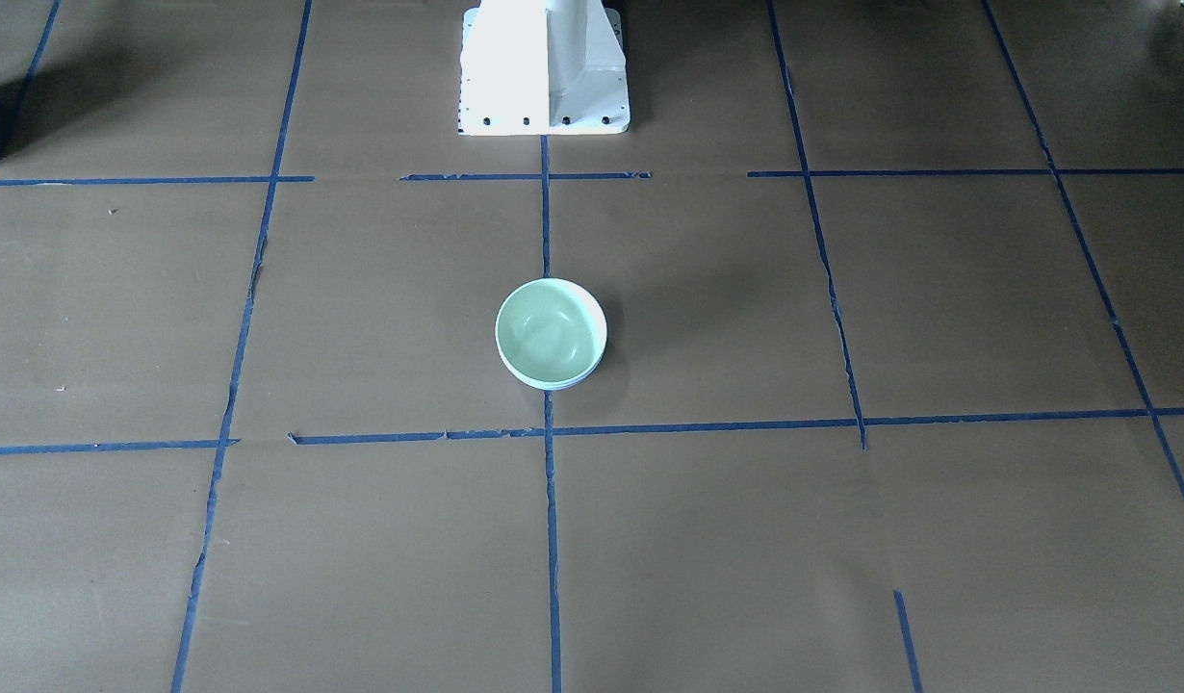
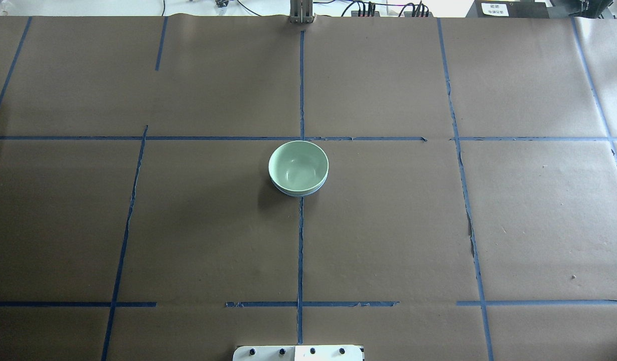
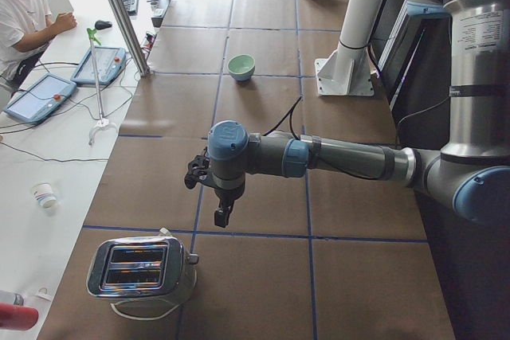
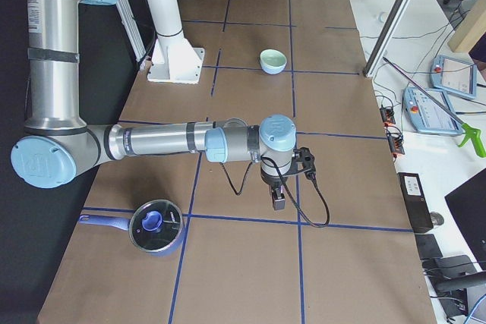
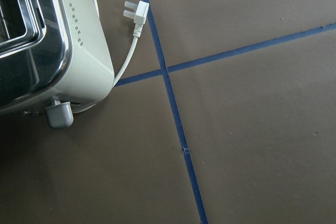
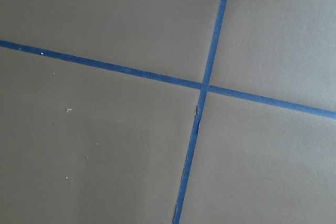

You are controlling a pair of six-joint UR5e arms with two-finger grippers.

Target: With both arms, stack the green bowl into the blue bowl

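Green bowl inside blue bowl — left pincer, right pincer well away, open or closed unclear.

No text legible, white label on black box too small, arm sticker blurred

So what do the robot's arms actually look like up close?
The left arm and right arm are silver-grey tubes with light blue round joint caps. The left gripper and right gripper are small and black, each trailing a thin black cable.
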